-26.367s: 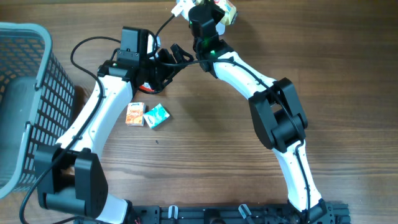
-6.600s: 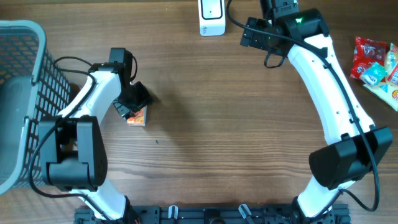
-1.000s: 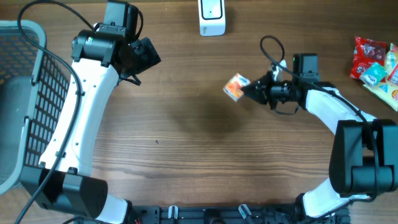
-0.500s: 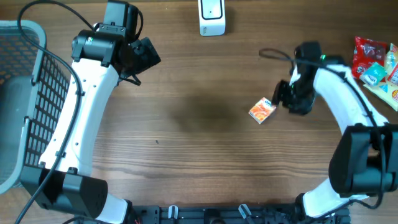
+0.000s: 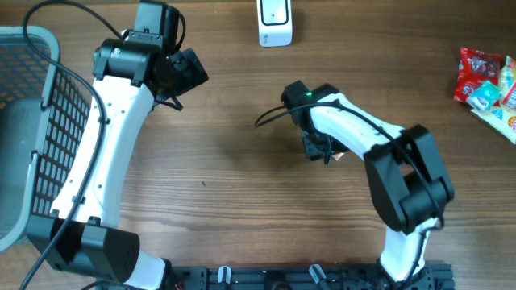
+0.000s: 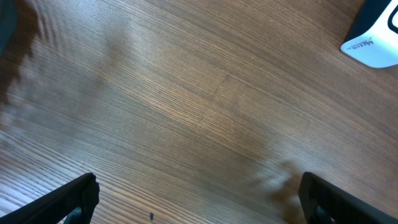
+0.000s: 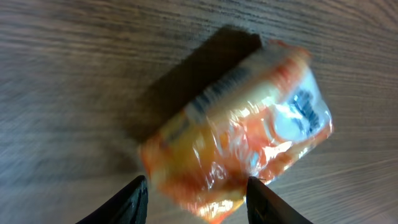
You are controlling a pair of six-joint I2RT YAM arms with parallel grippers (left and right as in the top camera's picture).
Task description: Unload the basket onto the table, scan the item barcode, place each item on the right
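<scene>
Near the middle of the counter (image 5: 242, 209), one orange packet (image 7: 236, 137) is seen between the two right fingers (image 7: 134, 199); whether it is gripped cannot be told. The two left fingers (image 6: 68, 199) are spread wide.

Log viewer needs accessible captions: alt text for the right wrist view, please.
An orange packet in glossy clear wrap lies askew on the wooden table, blurred, with what may be a barcode along its upper left edge. Its near end sits between the right tool's two dark fingertips, which stand apart; whether they press it cannot be told.
</scene>
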